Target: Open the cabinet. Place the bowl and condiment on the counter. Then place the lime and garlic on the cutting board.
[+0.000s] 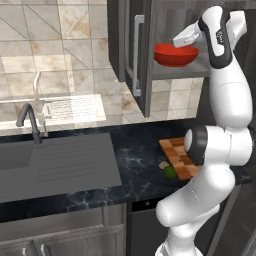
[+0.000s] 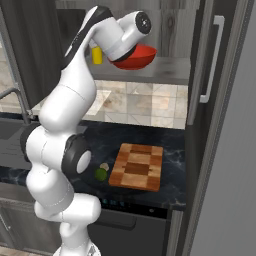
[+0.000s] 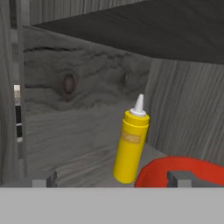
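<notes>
The cabinet [image 1: 135, 55] stands open, its doors [image 2: 207, 60] swung out. On its shelf the red bowl [image 1: 175, 55] sits beside the yellow condiment [image 3: 130, 146] bottle, which stands upright. My gripper [image 1: 176, 42] reaches into the cabinet just above the bowl [image 2: 142, 59]. In the hand view the gripper [image 3: 111, 179] is open wide and empty, with the condiment between and beyond the fingertips [image 3: 43, 179] and the bowl's rim [image 3: 153, 173] under the right tip. Below, the lime [image 1: 170, 172] and garlic [image 1: 163, 164] lie on the counter [image 1: 135, 160], just left of the cutting board [image 1: 176, 152].
A grey sink [image 1: 15, 155] with drainboard [image 1: 75, 160] and dark faucet [image 1: 30, 120] takes the counter's left. The open left door's handle [image 1: 137, 50] hangs over the counter. My own arm [image 1: 225, 145] rises in front of the board's right part.
</notes>
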